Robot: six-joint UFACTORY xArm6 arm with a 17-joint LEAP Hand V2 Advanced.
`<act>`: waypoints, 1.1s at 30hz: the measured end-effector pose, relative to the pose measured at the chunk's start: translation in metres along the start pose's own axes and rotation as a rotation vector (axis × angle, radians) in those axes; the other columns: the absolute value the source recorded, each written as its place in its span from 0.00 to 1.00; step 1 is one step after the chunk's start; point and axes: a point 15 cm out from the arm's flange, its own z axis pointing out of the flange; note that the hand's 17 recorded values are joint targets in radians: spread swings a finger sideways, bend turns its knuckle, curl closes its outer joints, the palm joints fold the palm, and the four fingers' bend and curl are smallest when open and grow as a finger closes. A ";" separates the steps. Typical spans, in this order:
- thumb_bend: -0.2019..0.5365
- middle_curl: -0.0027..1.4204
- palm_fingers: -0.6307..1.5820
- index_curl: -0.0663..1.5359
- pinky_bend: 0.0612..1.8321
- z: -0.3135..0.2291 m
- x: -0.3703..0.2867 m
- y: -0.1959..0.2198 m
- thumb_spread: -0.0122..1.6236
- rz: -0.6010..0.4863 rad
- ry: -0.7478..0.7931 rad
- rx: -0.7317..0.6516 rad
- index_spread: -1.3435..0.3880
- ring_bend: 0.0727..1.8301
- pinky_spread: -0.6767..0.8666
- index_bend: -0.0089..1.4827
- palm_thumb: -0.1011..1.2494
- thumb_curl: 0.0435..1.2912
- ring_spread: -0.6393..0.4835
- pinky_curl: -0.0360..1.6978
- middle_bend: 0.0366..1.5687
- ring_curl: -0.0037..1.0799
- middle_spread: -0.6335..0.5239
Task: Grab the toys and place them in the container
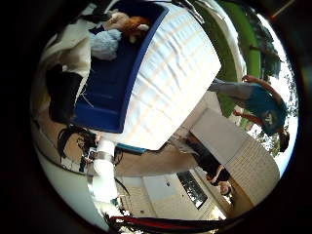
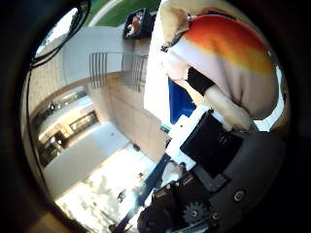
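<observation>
A plush toy (image 2: 219, 53) in orange, yellow and cream fills much of the right thumb side palm view, close against the palm. My right hand (image 2: 219, 146) has its black and white fingers (image 2: 201, 82) curled across the toy's side. In the right little finger side palm view, a blue container (image 1: 112, 88) lies some way off below the palm. A tan and orange plush toy (image 1: 127, 24) and a light blue one (image 1: 105, 44) lie at one end of it. A white finger part (image 1: 99, 171) of the hand shows at that view's edge.
A table covered with a striped white cloth extends along the container's side. A black object (image 1: 63, 93) and a white cloth (image 1: 68, 47) sit on the container's other side. Tiled paving (image 2: 121, 112) and building walls (image 1: 239, 151) surround the spot.
</observation>
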 end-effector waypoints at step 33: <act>0.24 0.28 0.27 0.35 0.29 -0.049 -0.010 0.089 0.70 -0.104 -0.063 0.138 0.57 0.18 0.75 0.15 0.69 0.38 0.84 0.31 0.08 0.29 0.60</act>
